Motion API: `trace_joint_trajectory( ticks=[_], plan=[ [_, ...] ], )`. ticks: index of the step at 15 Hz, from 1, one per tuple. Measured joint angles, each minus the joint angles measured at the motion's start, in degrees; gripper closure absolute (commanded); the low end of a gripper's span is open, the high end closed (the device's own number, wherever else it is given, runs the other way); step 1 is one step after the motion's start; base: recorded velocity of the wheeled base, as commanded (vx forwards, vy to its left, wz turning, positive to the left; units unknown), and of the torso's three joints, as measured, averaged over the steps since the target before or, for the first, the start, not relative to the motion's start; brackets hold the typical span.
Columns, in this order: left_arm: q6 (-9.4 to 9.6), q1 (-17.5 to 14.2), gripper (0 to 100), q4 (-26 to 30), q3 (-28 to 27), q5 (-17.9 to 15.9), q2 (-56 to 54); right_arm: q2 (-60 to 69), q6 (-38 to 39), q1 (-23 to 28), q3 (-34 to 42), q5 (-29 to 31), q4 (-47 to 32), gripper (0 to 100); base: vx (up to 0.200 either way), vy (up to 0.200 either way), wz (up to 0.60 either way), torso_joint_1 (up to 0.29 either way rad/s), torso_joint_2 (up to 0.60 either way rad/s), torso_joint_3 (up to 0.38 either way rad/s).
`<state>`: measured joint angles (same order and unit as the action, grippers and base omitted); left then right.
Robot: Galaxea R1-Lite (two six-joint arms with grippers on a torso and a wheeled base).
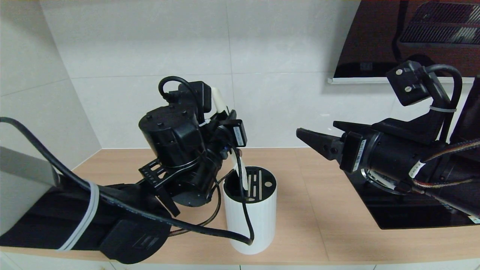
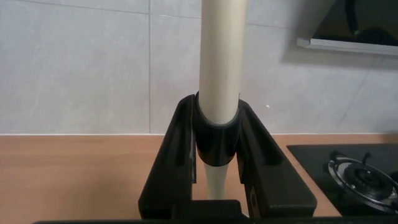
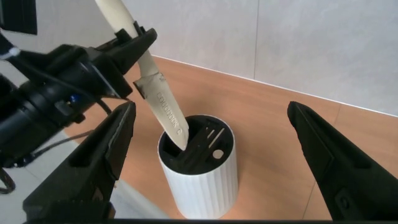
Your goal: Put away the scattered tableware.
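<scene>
- Head view: L pincer [image 1: 226, 119] pinches knife [image 1: 240, 169] by its cream handle. Holder [image 1: 250, 210] stands just below the pincer, blade tip inside its black top. R pincer [image 1: 317, 132] is spread, nothing in it, well apart from the holder.
- L wrist view: fingers [image 2: 177, 155] press the handle from both sides; blade hidden below them.
- R wrist view: knife hangs tilted under L pincer, tip in the holder's wide opening, not a narrow slot, afaict.
- Step, prob.: stowing the knife, approx. partway in. Next calls for lowering along the blade's line w/o tipping the holder, then letting go.
</scene>
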<state>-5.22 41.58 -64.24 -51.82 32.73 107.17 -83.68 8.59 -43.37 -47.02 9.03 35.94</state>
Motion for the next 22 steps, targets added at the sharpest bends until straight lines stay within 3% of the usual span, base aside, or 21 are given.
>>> trace_joint_trajectory(
  ticks=[5,12,22],
  plan=[
    [0.22,-0.22,100,0.04,-0.77,0.05,-3.61,0.00,-0.63,0.00,0.28,0.00,0.13,0,0.000,0.000,0.00,0.000,0.00,0.000],
    [0.21,-2.00,100,0.00,0.15,0.24,0.41,-0.04,-0.79,-0.01,0.66,0.02,0.24,0,0.000,0.000,0.00,0.000,0.00,0.000],
    [-0.24,0.50,100,-0.40,2.95,0.05,4.74,-0.06,-0.77,-0.01,0.72,0.00,0.27,0,0.000,0.000,0.00,0.000,0.00,0.000]
  ],
)
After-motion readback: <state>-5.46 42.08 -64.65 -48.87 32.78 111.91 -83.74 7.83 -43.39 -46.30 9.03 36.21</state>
